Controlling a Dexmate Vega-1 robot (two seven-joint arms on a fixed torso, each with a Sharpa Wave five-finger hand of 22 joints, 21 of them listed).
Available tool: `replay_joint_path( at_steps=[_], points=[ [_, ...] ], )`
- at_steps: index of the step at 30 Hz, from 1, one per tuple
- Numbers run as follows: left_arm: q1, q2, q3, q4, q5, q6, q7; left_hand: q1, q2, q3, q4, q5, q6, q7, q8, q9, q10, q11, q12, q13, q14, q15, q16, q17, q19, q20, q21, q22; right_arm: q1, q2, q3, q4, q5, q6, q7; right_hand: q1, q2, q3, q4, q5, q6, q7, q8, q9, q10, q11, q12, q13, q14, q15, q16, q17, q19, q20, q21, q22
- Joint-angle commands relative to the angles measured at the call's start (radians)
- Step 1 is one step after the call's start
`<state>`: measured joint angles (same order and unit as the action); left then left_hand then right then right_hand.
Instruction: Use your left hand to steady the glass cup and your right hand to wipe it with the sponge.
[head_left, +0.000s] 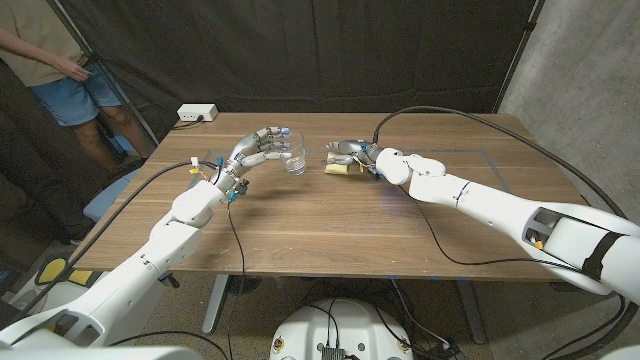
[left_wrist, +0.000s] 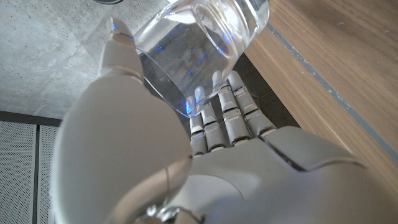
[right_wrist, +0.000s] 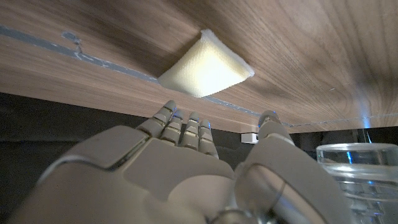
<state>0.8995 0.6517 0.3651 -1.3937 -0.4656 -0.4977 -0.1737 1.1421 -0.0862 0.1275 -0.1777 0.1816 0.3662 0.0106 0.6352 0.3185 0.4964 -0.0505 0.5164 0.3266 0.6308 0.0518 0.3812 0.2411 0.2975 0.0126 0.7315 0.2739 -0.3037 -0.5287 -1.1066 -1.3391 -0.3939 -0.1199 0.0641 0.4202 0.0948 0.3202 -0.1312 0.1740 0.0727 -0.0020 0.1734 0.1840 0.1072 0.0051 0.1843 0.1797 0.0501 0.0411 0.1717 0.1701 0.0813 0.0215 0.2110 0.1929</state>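
glass cup (left_wrist: 199, 37): cut off by top edge in left wrist view; by right edge in right wrist view.
sponge (head_left: 338, 167): partly hidden under right hand (head_left: 352, 155) in head view; contact unclear.
person (head_left: 60, 75): cropped at upper left.

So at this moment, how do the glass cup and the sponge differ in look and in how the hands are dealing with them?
The glass cup is clear and round; the sponge is pale yellow, opaque and flat-sided. The left hand has its fingers wrapped around the cup, while the right hand is at the sponge with its fingers apart, and a firm hold is not plain. The sponge sits on the wooden table, while the cup is held up off the table.
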Motion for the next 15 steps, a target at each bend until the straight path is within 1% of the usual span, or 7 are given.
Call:
replay_joint_path(
  at_steps=[1, 6, 12, 14, 15],
  points=[
    [-0.019, -0.011, 0.006, 0.026, -0.007, 0.006, -0.012, 0.187, 0.210, 0.045, 0.045, 0.010, 0.075, -0.067, 0.139, 0.009, 0.122, -0.108, 0.030, 0.077, 0.137, -0.281, 0.045, 0.281, -0.003, 0.001, 0.010, -0.001, 0.058, 0.033, -0.083, 0.046, -0.077, -0.041, 0.018, 0.016, 0.001, 0.003, -0.007, 0.004, -0.005, -0.001, 0.002, 0.002, -0.008, 0.000, 0.001, 0.004, 0.003, -0.007, 0.005, 0.002, 0.005, -0.007, 0.001, 0.002],
    [-0.029, -0.017, 0.009, 0.041, -0.009, 0.003, -0.020, 0.185, 0.211, 0.046, 0.046, 0.010, 0.076, -0.066, 0.141, 0.006, 0.124, -0.109, 0.032, 0.081, 0.140, -0.283, 0.039, 0.283, -0.005, 0.000, 0.015, -0.002, 0.073, 0.038, -0.116, 0.050, -0.117, -0.067, 0.024, 0.018, 0.003, 0.003, -0.008, 0.004, 0.000, -0.004, 0.006, 0.002, -0.007, -0.002, 0.004, 0.004, 0.004, -0.012, 0.006, 0.002, 0.009, -0.012, 0.003, 0.002],
    [-0.042, -0.024, 0.012, 0.057, -0.011, 0.000, -0.032, 0.185, 0.211, 0.047, 0.047, 0.010, 0.075, -0.065, 0.143, 0.004, 0.123, -0.108, 0.033, 0.085, 0.143, -0.283, 0.033, 0.289, -0.008, -0.001, 0.021, -0.003, 0.075, 0.041, -0.130, 0.050, -0.132, -0.092, 0.022, 0.025, 0.012, 0.005, -0.008, 0.004, 0.006, -0.008, 0.013, 0.002, -0.001, -0.008, 0.011, 0.004, 0.028, -0.033, 0.015, 0.002, 0.031, -0.021, 0.012, 0.003],
    [-0.045, -0.026, 0.013, 0.062, -0.012, -0.001, -0.035, 0.185, 0.211, 0.048, 0.047, 0.011, 0.076, -0.066, 0.144, 0.003, 0.123, -0.108, 0.034, 0.086, 0.144, -0.283, 0.032, 0.290, -0.008, -0.001, 0.023, -0.004, 0.077, 0.040, -0.136, 0.046, -0.139, -0.104, 0.027, 0.026, 0.013, 0.005, -0.008, 0.004, 0.010, -0.008, 0.014, 0.002, 0.000, -0.008, 0.011, 0.004, 0.030, -0.036, 0.015, 0.002, 0.032, -0.022, 0.012, 0.003],
    [-0.047, -0.028, 0.014, 0.065, -0.014, -0.003, -0.037, 0.185, 0.211, 0.048, 0.047, 0.011, 0.077, -0.067, 0.145, 0.003, 0.124, -0.108, 0.034, 0.086, 0.145, -0.284, 0.031, 0.291, -0.007, -0.002, 0.024, -0.004, 0.077, 0.040, -0.138, 0.046, -0.141, -0.111, 0.029, 0.027, 0.014, 0.005, -0.008, 0.004, 0.011, -0.009, 0.015, 0.002, 0.001, -0.009, 0.013, 0.004, 0.032, -0.036, 0.015, 0.002, 0.040, -0.027, 0.015, 0.003]
  ],
)
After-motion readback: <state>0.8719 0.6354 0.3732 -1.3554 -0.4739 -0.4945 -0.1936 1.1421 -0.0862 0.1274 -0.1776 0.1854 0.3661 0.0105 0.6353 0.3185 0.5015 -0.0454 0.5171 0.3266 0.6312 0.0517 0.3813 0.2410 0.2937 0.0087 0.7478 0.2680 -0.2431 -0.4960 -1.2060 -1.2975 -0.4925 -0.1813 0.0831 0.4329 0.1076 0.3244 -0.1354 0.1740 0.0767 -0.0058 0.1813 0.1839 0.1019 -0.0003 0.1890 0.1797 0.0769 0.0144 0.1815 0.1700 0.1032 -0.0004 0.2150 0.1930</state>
